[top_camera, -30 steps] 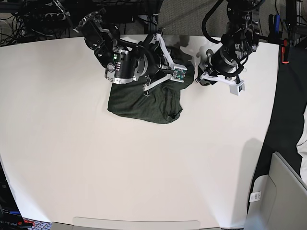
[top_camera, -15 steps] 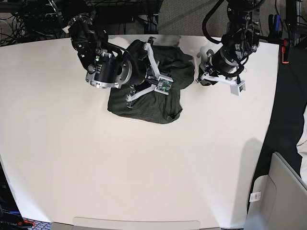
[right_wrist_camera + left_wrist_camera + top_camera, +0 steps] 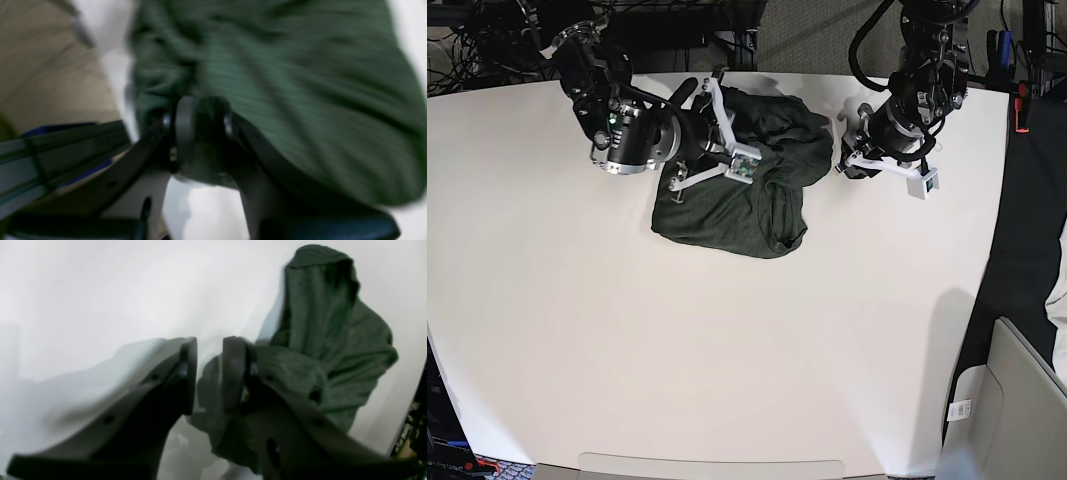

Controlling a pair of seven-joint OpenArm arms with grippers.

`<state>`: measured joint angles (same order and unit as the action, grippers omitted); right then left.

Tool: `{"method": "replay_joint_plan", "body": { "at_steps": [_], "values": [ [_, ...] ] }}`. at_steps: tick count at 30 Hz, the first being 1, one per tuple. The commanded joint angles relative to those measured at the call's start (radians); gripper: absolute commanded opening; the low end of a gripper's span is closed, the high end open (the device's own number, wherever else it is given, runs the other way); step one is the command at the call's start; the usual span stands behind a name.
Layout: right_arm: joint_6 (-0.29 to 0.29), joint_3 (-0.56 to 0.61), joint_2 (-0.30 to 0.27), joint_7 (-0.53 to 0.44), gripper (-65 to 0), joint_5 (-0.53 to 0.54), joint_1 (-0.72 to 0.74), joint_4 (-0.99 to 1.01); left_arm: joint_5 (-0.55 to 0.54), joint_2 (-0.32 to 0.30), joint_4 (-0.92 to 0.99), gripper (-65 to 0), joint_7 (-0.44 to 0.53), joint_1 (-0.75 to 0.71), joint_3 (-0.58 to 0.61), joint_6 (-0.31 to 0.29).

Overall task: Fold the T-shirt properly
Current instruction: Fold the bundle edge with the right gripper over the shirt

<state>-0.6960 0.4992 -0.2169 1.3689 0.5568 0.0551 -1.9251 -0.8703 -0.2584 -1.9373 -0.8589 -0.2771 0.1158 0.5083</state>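
The T-shirt (image 3: pixel 737 215) lies in a dark olive-green bunch near the far edge of the white table (image 3: pixel 727 350). Its upper part lies under my right gripper (image 3: pixel 695 108). In the right wrist view, the right gripper (image 3: pixel 203 130) is slightly open above the T-shirt (image 3: pixel 300 83), blurred by motion. My left gripper (image 3: pixel 852 165) rests just off the shirt's right edge. In the left wrist view, the left gripper (image 3: pixel 208 370) stands slightly open with only table in the gap. The T-shirt (image 3: pixel 333 333) rises behind one of its fingers (image 3: pixel 233 373).
Cables and dark frames run along the table's far edge (image 3: pixel 527 40). A grey bin (image 3: pixel 1012 400) stands off the near right corner. Dark floor lies past the table's right side.
My right arm has swung left across the far side, leaving the shirt where it was. The left arm has stayed still.
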Motion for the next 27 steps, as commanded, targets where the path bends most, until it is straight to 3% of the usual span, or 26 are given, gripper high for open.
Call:
{"method": "replay_joint_plan", "body": {
  "at_steps": [1,14,20,27],
  "values": [
    [-0.002,0.014,0.001,-0.013,-56.0,0.015,0.015,-0.006,-0.005,-0.006,-0.015,-53.4,0.011,0.005,-0.003,-0.001],
    [-0.002,0.126,0.044,-0.012,-56.0,0.024,0.085,0.034,-0.005,-0.006,-0.015,-53.4,0.011,0.002,-0.005,-0.001],
    [-0.002,0.181,0.066,0.025,-55.9,0.099,0.159,0.117,-0.005,-0.006,-0.015,-53.4,0.011,0.002,-0.006,-0.001],
    [-0.002,0.181,0.067,0.016,-55.9,0.098,0.226,0.175,-0.005,-0.006,-0.018,-53.4,0.013,0.003,-0.012,0.0]
  ]
}}
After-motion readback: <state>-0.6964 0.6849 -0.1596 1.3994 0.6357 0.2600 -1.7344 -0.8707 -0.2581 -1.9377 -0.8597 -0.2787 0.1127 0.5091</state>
